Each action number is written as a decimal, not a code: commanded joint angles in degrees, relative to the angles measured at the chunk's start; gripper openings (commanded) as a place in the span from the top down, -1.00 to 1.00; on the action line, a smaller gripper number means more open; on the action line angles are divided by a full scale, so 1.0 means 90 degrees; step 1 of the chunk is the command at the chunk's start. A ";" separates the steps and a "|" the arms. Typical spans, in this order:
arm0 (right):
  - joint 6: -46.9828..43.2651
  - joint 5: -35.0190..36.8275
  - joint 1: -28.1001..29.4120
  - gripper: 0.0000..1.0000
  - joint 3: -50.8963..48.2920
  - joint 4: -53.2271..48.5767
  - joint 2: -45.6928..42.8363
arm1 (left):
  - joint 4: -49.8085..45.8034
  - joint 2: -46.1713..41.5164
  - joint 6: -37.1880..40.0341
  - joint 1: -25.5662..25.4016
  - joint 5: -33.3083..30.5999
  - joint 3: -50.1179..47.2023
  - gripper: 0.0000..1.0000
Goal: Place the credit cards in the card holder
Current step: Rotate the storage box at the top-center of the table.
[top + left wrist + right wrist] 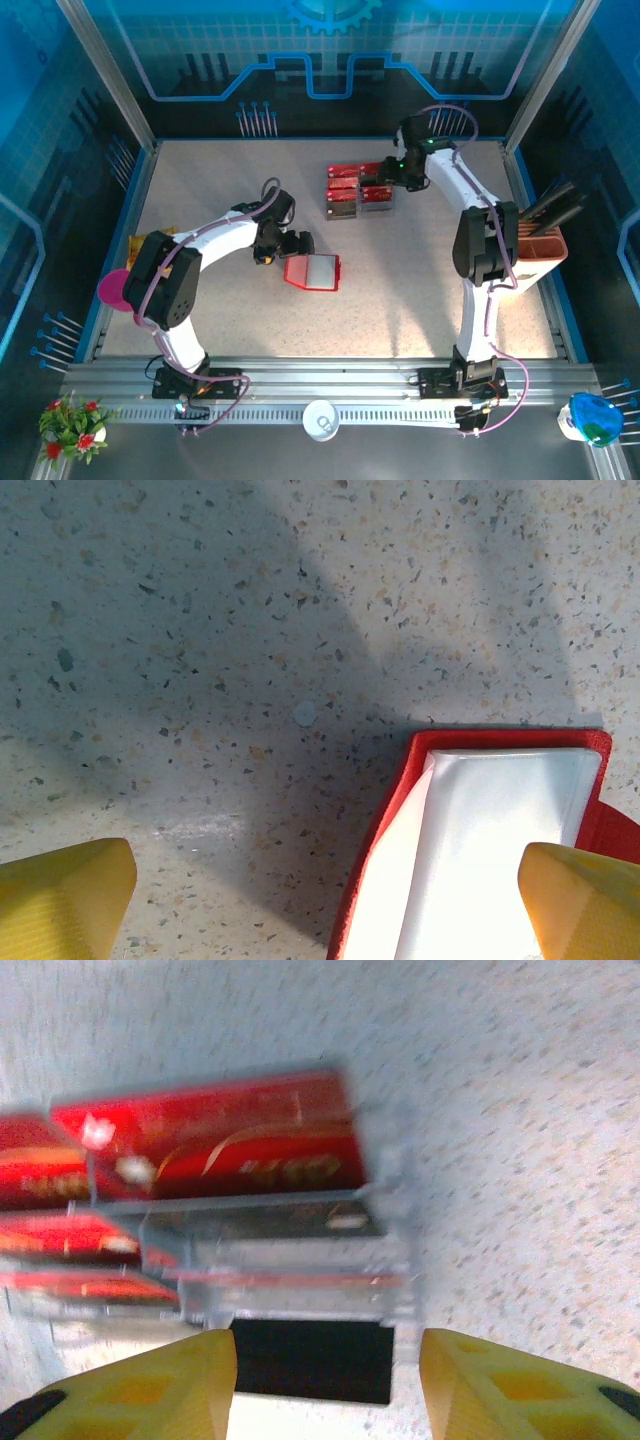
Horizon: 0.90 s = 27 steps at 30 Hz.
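From above, the left gripper hangs over the middle of the table, just beside the far left corner of the card holder. The holder lies open and flat. The credit cards are in a close group at the far centre, and the right gripper is at their right side.

In the left wrist view, the left gripper has its yellow fingers fully apart and holds nothing. The card holder lies under the right finger and shows a pale pocket.

The right wrist view is blurred. The right gripper has its fingers about half apart, and a black rectangle lies between them. It is not gripped. The red credit cards lie just beyond.
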 commanded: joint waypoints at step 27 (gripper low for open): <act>0.3107 -0.2625 -0.0862 0.69 0.1871 0.1973 0.2672 | -0.0125 0.0014 0.0225 0.0024 -0.0027 -0.0197 -0.99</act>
